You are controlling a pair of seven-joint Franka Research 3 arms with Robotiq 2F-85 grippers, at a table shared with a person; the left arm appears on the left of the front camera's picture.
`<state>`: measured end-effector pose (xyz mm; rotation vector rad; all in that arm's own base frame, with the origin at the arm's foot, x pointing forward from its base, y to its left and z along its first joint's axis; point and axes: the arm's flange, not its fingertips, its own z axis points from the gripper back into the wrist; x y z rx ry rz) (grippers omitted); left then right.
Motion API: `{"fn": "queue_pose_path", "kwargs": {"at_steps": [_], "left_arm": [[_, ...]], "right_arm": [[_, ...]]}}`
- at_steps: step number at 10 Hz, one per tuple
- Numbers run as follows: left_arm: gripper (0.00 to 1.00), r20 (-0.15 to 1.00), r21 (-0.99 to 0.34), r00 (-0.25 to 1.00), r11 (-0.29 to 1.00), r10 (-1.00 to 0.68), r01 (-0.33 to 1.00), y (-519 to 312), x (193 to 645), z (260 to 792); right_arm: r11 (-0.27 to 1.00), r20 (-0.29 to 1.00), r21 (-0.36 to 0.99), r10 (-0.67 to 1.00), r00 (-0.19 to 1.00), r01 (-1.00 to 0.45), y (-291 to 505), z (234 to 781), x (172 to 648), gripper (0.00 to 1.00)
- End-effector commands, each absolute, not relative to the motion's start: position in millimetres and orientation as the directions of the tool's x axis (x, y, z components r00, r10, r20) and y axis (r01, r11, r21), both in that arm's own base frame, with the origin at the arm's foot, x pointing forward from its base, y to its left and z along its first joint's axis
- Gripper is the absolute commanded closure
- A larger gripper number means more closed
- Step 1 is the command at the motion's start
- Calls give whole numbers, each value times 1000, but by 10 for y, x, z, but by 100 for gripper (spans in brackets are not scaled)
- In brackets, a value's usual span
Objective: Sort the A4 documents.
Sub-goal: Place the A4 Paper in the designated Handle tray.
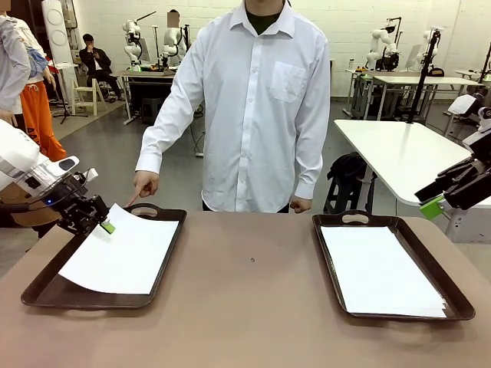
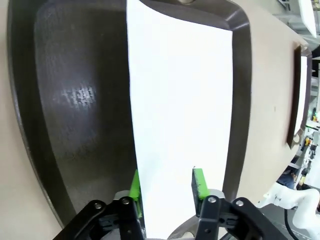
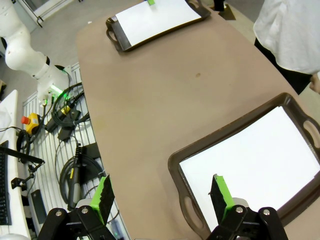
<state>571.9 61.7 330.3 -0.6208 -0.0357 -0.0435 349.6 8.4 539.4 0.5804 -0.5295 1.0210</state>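
Item: A4 sheet (image 2: 180, 100), lying in the left tray (image 2: 75, 100), its far corner between the parted jaws of the left gripper (image 2: 167, 187). Step: release, by appearance. Next: lift clear. Right gripper (image 3: 162, 195): open, empty, above the right tray's stack (image 3: 250, 160).

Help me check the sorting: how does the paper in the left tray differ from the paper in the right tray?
The left-tray sheet lies skewed, its far corner lifted over the tray rim between the left gripper pads; the right-tray stack lies flat and square. The left looks like a single sheet; the right shows several layered edges. Both are plain white, in dark brown trays.
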Motion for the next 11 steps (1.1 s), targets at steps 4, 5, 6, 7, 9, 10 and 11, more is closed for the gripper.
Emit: {"fn": "queue_pose_path", "kwargs": {"at_steps": [4,5,6,7,9,10,11], "left_arm": [[2,21,-474,1000,881,8,3,657,5705,3279],[0,26,-474,1000,880,6,7,663,5704,3293],[0,29,-471,1000,882,1,12,667,5709,3303],[0,32,-469,999,883,-1,15,676,5707,3319],[0,41,-472,999,881,-11,29,678,5701,3363],[0,40,-486,999,874,2,18,693,5712,3373],[0,28,-503,999,864,17,-1,686,5717,3390]], "right_arm": [[395,658,203,623,423,-896,81,5383,3502,0],[395,658,203,623,423,-896,81,5383,3502,0],[395,658,203,623,423,-896,81,5383,3502,0],[395,658,203,623,423,-896,81,5383,3502,0],[395,658,203,623,423,-896,81,5383,3502,0],[395,658,203,623,423,-896,81,5383,3502,0],[395,658,203,623,423,-896,81,5383,3502,0]]}}
